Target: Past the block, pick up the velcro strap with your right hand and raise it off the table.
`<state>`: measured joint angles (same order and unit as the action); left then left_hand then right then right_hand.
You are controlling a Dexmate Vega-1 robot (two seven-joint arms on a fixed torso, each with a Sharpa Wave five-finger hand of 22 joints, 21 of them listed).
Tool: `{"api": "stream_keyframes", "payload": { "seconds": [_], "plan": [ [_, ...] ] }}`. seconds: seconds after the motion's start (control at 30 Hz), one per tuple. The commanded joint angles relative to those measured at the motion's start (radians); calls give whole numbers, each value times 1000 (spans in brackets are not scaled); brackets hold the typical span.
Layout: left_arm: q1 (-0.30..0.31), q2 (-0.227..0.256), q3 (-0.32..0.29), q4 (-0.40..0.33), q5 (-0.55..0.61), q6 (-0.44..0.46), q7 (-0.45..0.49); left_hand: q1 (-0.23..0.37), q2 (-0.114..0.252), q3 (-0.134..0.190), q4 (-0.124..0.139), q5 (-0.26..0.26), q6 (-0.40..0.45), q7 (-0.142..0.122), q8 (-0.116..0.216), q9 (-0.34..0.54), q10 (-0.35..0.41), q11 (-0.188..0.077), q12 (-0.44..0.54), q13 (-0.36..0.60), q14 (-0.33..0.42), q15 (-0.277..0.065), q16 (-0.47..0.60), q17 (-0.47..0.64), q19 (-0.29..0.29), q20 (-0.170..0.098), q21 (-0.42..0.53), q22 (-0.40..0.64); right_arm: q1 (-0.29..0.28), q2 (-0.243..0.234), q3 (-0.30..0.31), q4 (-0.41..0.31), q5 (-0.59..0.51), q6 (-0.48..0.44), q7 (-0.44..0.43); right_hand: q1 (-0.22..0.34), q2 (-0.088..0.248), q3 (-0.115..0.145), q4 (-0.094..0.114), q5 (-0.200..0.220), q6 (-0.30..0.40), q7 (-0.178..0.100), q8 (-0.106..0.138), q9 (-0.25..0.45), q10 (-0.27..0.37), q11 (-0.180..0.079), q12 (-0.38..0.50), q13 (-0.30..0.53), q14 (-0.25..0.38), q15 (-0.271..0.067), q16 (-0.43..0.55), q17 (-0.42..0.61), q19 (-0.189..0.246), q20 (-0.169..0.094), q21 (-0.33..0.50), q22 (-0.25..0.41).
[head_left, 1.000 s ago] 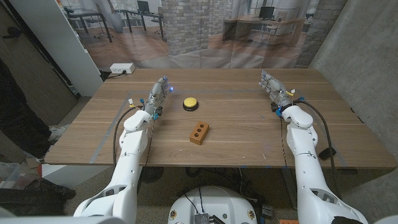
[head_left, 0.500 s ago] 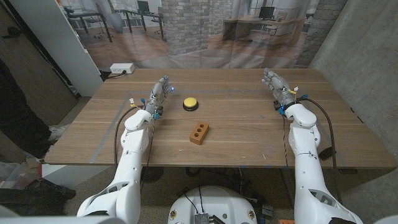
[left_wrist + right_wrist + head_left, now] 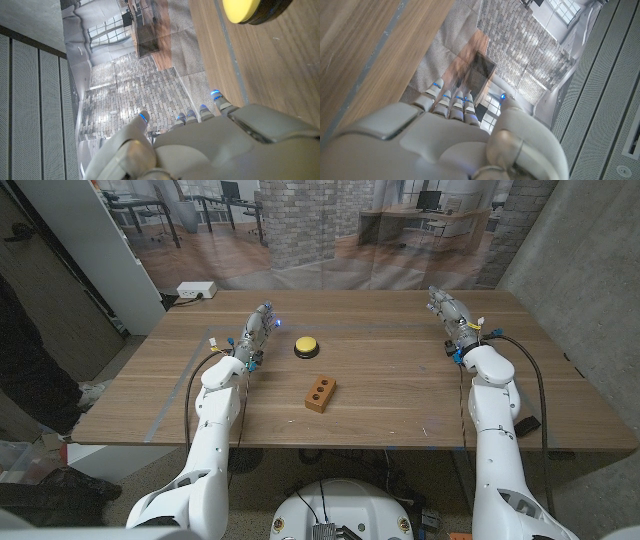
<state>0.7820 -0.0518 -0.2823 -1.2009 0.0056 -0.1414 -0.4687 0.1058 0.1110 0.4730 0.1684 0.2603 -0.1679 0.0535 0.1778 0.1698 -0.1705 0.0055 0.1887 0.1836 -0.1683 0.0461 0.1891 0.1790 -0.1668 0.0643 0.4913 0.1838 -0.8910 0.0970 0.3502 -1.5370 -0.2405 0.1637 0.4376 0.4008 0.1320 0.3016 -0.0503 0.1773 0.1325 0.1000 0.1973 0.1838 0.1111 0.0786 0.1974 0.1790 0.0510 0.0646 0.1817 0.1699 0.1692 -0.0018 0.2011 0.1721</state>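
No velcro strap can be made out on the wooden table [image 3: 400,390] in any view, so its place cannot be told. The small brown wooden block with three round holes [image 3: 320,393] lies near the table's centre, slightly tilted. Just past it, at about 11 o'clock from the block, sits the round yellow button on a black base [image 3: 306,347], apart from the block; its edge also appears in the left wrist view [image 3: 250,11].

The right hand [image 3: 447,317] is at about 2 o'clock from the block, well apart from it, near the table's far right part, fingers stretched out together and holding nothing. The left hand [image 3: 256,330] is at about 10 o'clock from the block, just beside the button, fingers likewise extended and empty.

A white power strip [image 3: 196,290] lies beyond the table's far left corner.
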Motion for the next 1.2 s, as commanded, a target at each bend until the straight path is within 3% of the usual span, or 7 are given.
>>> {"api": "stream_keyframes", "payload": {
  "seconds": [0.03,1.2],
  "plan": [
    [1,-7,-5,-2,5,-2,-6,-11,56,6,-1,3,-78,2,4,3,-76,2,7,2,-119,4,8,3,-21,6,-5,6,-23,3,5,-60,-58,11,-17,14,1,3,-7,6,12,-1,6,3,17,3,7,6,10,7,11,4,9,2,3,4],
    [-2,-8,-2,-2,6,-4,-11,-16,54,12,-2,3,-75,1,4,3,-73,3,8,2,-118,3,8,2,-18,7,-12,6,-89,3,30,-223,-179,-4,-44,24,4,10,-27,6,48,-2,12,3,52,1,11,6,25,6,9,4,16,-3,4,3]
  ]
}}
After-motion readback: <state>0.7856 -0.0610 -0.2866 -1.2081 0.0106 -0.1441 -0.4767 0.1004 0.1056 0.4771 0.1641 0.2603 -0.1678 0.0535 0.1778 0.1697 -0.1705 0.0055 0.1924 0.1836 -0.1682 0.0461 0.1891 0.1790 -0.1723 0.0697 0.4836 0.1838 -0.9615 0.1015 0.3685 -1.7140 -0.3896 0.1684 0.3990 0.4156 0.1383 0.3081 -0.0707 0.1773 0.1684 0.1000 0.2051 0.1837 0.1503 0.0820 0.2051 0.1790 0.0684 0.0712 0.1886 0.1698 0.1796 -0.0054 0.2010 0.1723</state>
